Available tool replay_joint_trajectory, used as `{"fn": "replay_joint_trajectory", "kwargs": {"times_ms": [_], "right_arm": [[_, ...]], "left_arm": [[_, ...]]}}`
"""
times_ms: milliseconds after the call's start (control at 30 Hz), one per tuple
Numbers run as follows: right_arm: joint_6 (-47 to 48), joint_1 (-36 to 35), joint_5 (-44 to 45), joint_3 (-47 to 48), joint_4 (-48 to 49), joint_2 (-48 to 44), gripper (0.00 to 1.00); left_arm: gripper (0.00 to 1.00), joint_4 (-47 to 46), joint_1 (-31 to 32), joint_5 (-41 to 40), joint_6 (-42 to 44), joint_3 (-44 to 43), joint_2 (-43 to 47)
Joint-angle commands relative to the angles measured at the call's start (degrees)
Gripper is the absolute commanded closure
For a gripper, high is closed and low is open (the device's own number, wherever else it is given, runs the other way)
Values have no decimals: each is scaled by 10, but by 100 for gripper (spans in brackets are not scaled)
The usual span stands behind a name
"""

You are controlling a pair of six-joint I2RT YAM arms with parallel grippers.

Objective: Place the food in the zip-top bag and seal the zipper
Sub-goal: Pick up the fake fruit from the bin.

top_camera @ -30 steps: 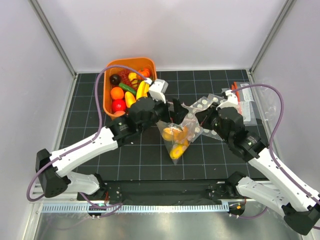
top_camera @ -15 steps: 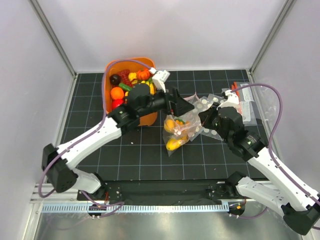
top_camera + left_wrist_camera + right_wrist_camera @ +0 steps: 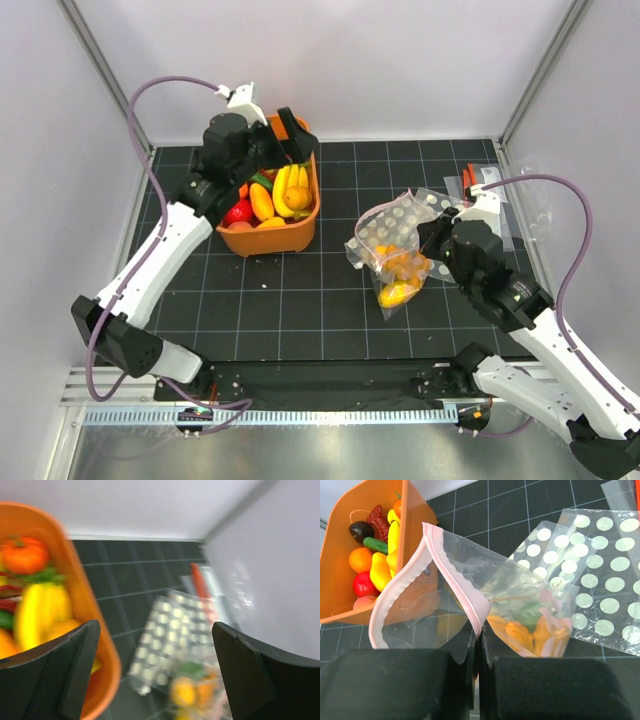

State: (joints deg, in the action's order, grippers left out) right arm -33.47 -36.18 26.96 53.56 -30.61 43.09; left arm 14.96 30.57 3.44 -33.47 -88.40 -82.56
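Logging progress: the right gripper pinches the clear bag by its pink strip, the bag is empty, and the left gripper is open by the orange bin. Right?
Not empty: the right wrist view shows orange and yellow food inside the zip-top bag. The rest holds: the right gripper pinches its pink zipper, the left gripper is open by the orange bin.

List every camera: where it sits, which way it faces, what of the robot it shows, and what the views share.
Top external: above and behind the arms, looking down on the table; both arms show.
Left wrist: on the left arm, blurred, looking past the open left gripper at the orange bin.
Right wrist: on the right arm, facing the zip-top bag; the right gripper pinches its zipper.
Shared: all three show the bin and the bag.
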Motion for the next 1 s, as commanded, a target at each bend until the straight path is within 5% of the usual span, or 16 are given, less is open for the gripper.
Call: {"fn": "replay_joint_trajectory", "kwargs": {"times_ms": [0,333,600,700,800,867,967], "right_arm": [[13,1,16,21,12,-6,99],[18,1,4,19,20,11,99],[19,1,9,17,24,22,99],[19,1,10,17,25,25,99],[19,1,12,17,26,28,99],[19,1,13,16,26,30,99],[18,1,14,17,26,31,99]], "left_arm": [[0,82,-25,-135,64,-41,-35],[0,200,-85,-158,177,-262,-302],[3,279,-106,-135,178,-430,-481],[10,301,-114,-114,161,-468,-529],[34,328,-125,-85,144,-492,-543],[60,327,-128,-73,143,-471,-521],[67,296,-128,-63,143,-423,-450]]}}
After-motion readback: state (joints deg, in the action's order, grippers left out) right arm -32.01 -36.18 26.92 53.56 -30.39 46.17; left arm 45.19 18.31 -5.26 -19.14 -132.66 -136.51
